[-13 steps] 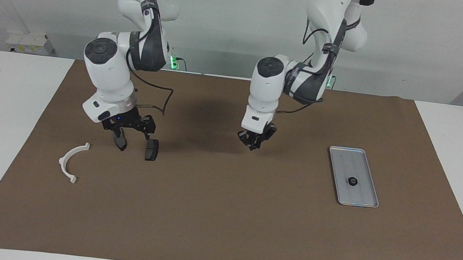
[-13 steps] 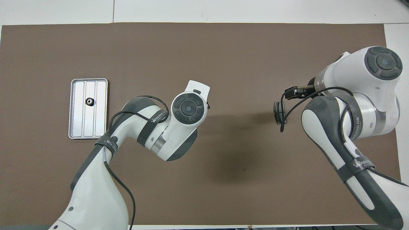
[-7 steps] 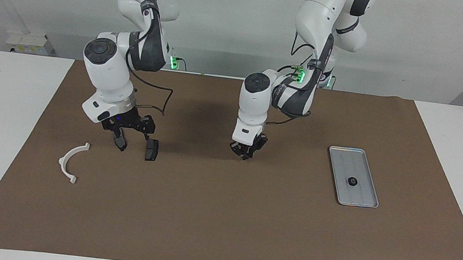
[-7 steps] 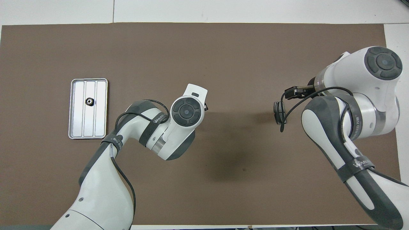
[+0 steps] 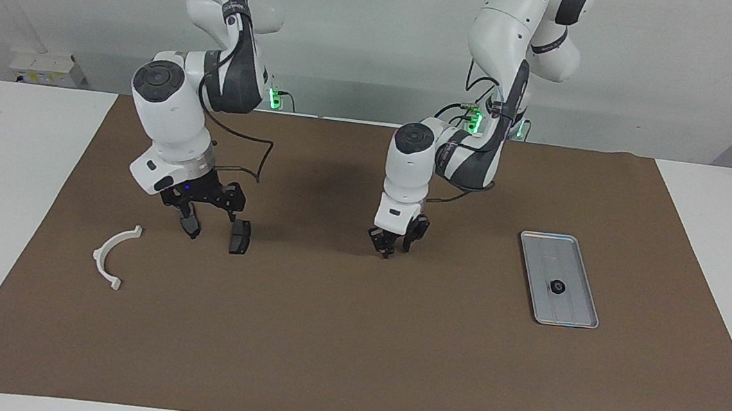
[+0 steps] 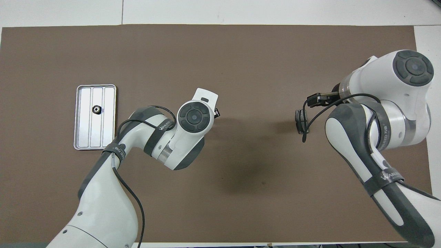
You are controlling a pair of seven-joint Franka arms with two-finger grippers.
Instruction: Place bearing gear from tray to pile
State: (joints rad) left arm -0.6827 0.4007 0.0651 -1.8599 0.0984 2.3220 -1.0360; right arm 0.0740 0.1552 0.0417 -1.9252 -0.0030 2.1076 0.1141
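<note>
One bearing gear (image 5: 557, 286) lay in the tray (image 5: 546, 246). The left pincer (image 5: 395, 245) hung over the brown mat (image 5: 349, 343), fingers slightly apart. The right pincer (image 5: 216, 223) waited, spread wide, beside the white bracket (image 5: 111, 256).

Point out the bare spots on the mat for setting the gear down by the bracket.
Bare mat lies between the white bracket and the left gripper, away from the robots. It is crowded under the right gripper, by the brake pad.

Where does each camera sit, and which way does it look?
Facing view: high across the table, looking at both robots; whole arms show, left gripper over the mat, right gripper near the white bracket.
Overhead view: above the robots' end, looking steeply down; arms enter from the bottom.
Shared: tray holding the bearing gear.
</note>
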